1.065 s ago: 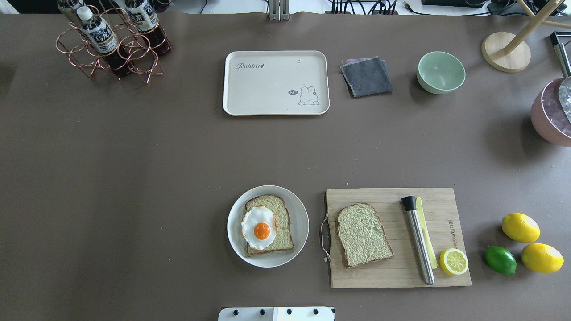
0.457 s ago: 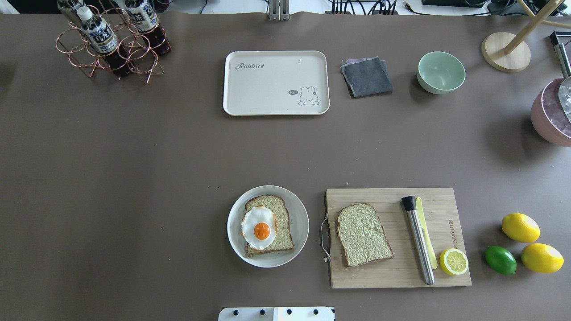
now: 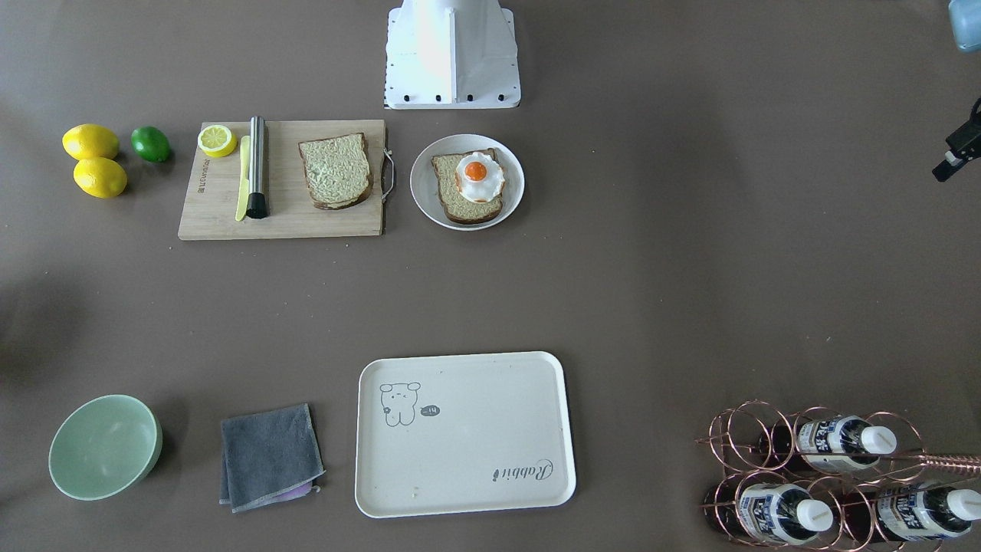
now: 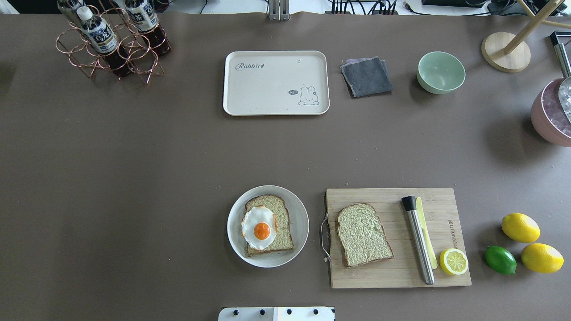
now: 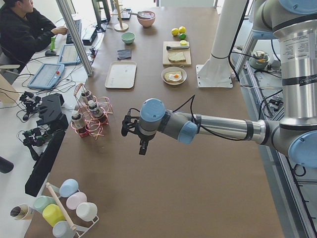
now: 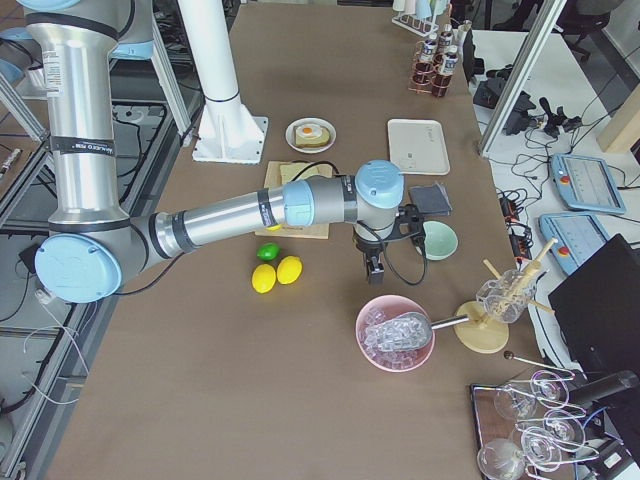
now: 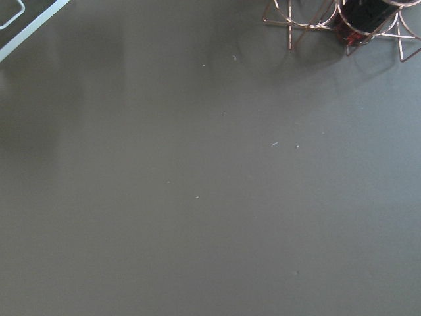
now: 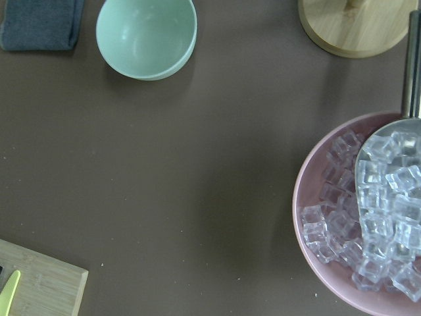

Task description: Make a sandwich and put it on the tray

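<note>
One bread slice point(image 4: 280, 223) lies on a round white plate point(image 4: 299, 214) with a fried egg point(image 4: 258, 227) on top of it. A second bread slice point(image 4: 363, 235) lies bare on the wooden cutting board point(image 4: 383, 272). The cream tray point(image 4: 267, 89) sits at the table's far side with nothing on it. My left gripper point(image 5: 142, 149) hangs over bare table near the bottle rack, far from the food. My right gripper point(image 6: 373, 270) hangs between the green bowl and the ice bowl. Both are open. Neither holds anything I can see.
A steel tool point(image 4: 418, 243), a yellow knife and a lemon half point(image 4: 453, 261) lie on the board. Two lemons and a lime point(image 4: 500, 260) lie to its right. A grey cloth point(image 4: 366, 76), a green bowl point(image 4: 440, 72), a pink ice bowl point(image 8: 368, 217) and a copper bottle rack point(image 4: 111, 44) stand around.
</note>
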`<state>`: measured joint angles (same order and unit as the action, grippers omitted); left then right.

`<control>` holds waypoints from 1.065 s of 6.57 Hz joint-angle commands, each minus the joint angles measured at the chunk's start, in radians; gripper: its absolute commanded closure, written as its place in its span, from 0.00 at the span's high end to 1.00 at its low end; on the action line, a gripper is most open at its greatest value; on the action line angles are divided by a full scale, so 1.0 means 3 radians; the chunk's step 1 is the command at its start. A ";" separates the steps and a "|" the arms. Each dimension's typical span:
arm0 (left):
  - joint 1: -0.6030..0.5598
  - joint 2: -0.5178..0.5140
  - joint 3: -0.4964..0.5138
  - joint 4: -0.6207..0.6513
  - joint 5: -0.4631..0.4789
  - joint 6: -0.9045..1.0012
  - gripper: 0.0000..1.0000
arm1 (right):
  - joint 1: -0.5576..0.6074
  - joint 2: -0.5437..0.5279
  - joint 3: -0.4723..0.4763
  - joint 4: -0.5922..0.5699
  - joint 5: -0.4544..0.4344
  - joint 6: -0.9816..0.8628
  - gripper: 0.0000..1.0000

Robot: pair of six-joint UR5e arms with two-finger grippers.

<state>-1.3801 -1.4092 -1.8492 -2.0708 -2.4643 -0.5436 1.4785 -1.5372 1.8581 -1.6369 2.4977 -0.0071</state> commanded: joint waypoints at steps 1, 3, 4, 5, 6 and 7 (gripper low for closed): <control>0.0462 -0.0174 -0.0028 -0.0753 -0.0343 -0.1199 0.98 | -0.0314 0.0011 -0.0007 0.0829 0.0132 0.1090 1.00; 0.0744 -0.0329 -0.0033 -0.1322 -0.0391 -0.1654 0.98 | -0.0683 0.0011 -0.0022 0.1633 0.0132 0.2284 1.00; 0.0745 -0.0294 -0.0013 -0.1689 -0.0396 -0.1847 0.98 | -0.0831 0.0016 -0.0022 0.1788 0.0106 0.2547 1.00; 0.0780 -0.0395 -0.0008 -0.1875 -0.0401 -0.2431 0.98 | -0.0924 0.0021 0.0003 0.1886 0.0111 0.2696 1.00; 0.0907 -0.0492 -0.0028 -0.1912 -0.0391 -0.2645 0.98 | -0.1031 0.0046 -0.0001 0.2019 0.0096 0.2921 1.00; 0.0990 -0.0614 -0.0028 -0.1913 -0.0386 -0.2895 0.98 | -0.1133 0.0117 -0.0002 0.2086 0.0040 0.3176 1.00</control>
<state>-1.1116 -1.5580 -1.8563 -2.6335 -2.5818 -1.3271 1.1723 -1.5190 1.8572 -1.0404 2.5226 0.8673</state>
